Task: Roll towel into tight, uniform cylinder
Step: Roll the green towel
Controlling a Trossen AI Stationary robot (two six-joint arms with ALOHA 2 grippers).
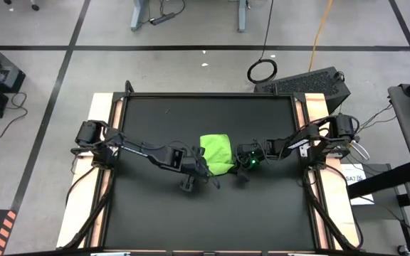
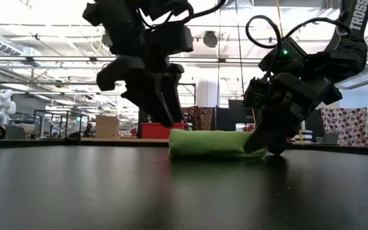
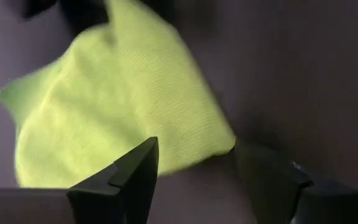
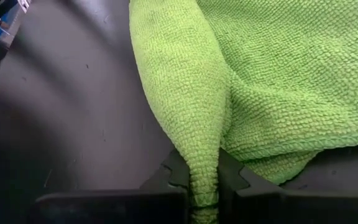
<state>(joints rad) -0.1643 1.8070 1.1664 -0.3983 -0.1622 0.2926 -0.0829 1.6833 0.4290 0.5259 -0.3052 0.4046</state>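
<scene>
The right gripper [image 4: 205,186] is clenched on a pinched fold of the small lime-green towel of soft knobbly cloth [image 1: 217,153], at the towel's right edge, down at the desk surface. The left gripper [image 3: 194,180] stands released just at the towel's left side, its dark fingers [image 3: 135,174] spread apart with a towel corner between them, not gripping. The towel lies bunched and partly folded near the middle of the flat matte black desk [image 1: 162,121], which has pale wooden side rails [image 1: 107,117]. Beyond the desk, the grey floor [image 1: 191,28] carries dark tape lines and a coiled black cable [image 1: 262,70]. The low view shows a bright, open workshop behind.
</scene>
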